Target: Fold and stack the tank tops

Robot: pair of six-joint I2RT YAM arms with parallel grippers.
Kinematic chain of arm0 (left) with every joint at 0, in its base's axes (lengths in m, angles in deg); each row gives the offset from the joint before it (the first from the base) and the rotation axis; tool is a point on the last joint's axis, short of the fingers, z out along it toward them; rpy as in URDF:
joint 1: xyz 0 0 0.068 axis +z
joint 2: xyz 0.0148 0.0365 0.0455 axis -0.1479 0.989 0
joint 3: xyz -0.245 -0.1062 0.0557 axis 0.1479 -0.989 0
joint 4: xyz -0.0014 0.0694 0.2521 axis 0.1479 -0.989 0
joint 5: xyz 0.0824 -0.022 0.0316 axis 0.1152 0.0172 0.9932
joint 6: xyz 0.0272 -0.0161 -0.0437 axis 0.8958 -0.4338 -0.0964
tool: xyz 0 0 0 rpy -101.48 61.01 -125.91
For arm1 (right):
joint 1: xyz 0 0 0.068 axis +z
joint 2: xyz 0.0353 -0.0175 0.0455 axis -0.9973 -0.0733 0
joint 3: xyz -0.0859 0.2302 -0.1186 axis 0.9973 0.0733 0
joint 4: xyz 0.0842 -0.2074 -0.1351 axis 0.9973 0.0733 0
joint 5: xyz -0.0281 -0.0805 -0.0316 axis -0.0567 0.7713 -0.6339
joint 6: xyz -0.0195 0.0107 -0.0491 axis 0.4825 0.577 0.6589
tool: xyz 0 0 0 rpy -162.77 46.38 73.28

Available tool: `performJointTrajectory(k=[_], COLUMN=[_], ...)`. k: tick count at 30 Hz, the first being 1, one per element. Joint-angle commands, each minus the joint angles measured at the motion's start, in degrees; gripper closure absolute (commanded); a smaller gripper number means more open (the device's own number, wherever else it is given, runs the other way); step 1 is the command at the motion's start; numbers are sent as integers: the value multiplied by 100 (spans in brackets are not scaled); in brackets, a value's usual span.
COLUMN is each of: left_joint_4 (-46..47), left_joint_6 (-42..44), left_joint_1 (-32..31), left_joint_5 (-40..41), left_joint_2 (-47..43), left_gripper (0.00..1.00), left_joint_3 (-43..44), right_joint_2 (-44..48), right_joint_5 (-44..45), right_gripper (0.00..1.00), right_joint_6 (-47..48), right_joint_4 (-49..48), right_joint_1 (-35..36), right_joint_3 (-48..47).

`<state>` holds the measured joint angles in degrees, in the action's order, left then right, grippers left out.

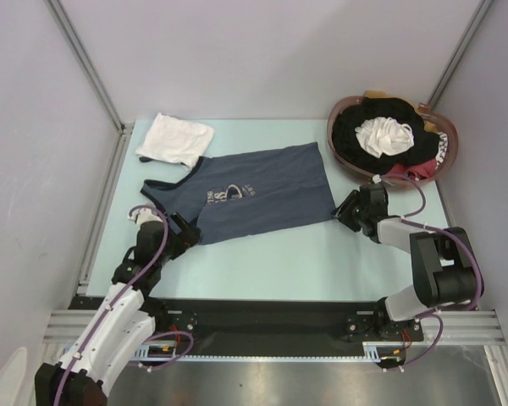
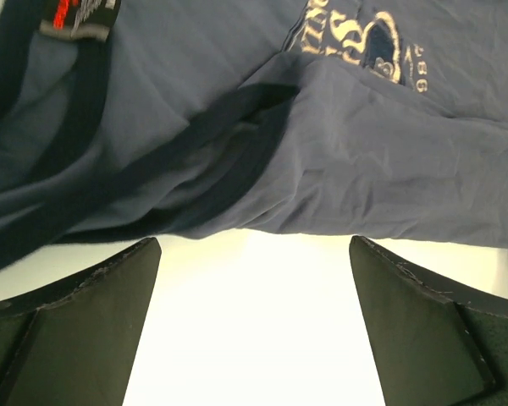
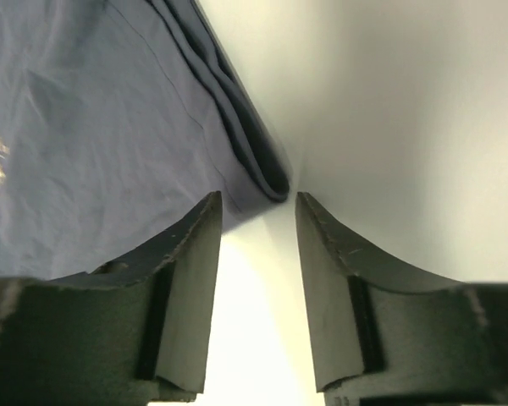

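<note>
Your left gripper [image 2: 254, 243] stands spread wide and empty just short of the blue top's [image 1: 262, 194] strap end. The right gripper [image 3: 258, 199] is partly open, holding nothing, at the hem corner. The white top [image 1: 176, 139] lies folded at the table's [image 1: 322, 254] far left corner, so I'd judge one is done. The blue one lies spread mid-table, unstacked, its long axis left-right, straps left, hem right.
</note>
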<state>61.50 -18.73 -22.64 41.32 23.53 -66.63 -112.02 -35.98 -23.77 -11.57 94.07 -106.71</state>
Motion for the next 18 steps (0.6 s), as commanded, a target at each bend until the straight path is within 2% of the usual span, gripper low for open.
performJointTrajectory(k=[1, 5, 6, 7, 8, 9, 15, 18], left_joint_4=[236, 491, 544, 571, 623, 632, 615, 834], left_joint_6=[-601, -778, -786, -787, -804, -822, -1190, -1542], left_joint_1=[-20, -20, -20, -20, -28, -28, -352, -642], left_joint_5=[-188, -495, -592, -636, -672, -672, -778, -733], left_joint_2=[15, 313, 349, 384, 428, 446, 289, 165], left_gripper=[0, 2, 2, 2, 4, 5, 8, 12], left_joint_3=[-192, -368, -395, -395, -430, -447, -614, -851], right_joint_2=[-336, -740, -741, -688, -444, -442, 1121, 1763], right_joint_5=[71, 89, 124, 176, 316, 404, 1318, 1346], right_gripper=[55, 64, 75, 81, 96, 100, 100, 100], right_joint_6=[-345, -433, -425, -451, -468, -469, -390, -372], right_joint_4=[-402, -543, -517, -491, -482, -464, 326, 652], right_joint_1=[-1, -1, 8, -10, -10, -10, -10, -19], right_joint_3=[21, -111, -111, -94, 37, 108, 538, 732])
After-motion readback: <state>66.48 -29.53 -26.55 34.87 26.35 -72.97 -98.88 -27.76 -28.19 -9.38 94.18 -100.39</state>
